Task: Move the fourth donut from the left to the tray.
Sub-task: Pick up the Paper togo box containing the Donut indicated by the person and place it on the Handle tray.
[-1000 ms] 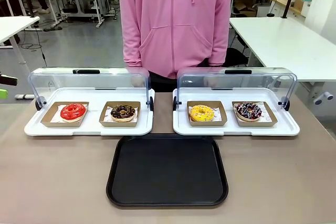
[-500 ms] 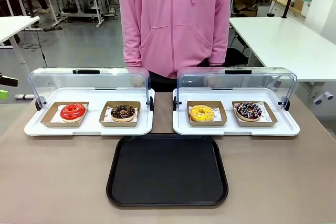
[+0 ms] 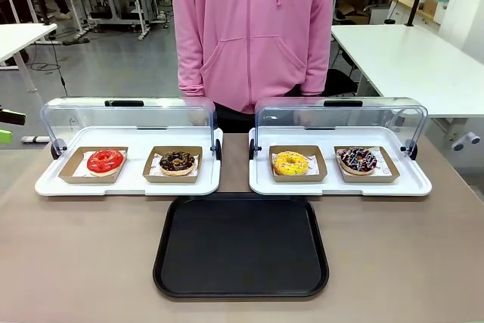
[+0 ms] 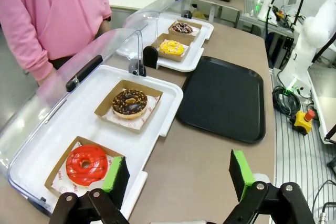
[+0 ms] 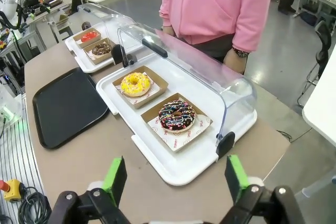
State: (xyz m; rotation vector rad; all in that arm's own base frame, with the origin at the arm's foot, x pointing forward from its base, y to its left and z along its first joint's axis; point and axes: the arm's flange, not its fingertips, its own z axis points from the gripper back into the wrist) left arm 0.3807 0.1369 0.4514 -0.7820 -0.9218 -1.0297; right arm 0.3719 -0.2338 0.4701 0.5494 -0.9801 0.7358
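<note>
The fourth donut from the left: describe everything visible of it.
The fourth donut is a ring with dark chocolate glaze, white drizzle and pink and red sprinkles. It lies flat on printed white paper in a shallow square brown cardboard holder, at the right end of the right white tray, beside the yellow donut. The clear lid is swung back behind it.

Fourth donut [image 3: 358, 159] rightmost in row, tray [image 3: 240, 247] in front

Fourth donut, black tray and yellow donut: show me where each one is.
fourth donut [image 5: 167, 117], right wrist view, glaze beside its hole
black tray [image 3: 240, 246], front view, bare middle
yellow donut [image 3: 281, 164], front view, glaze beside its hole
</note>
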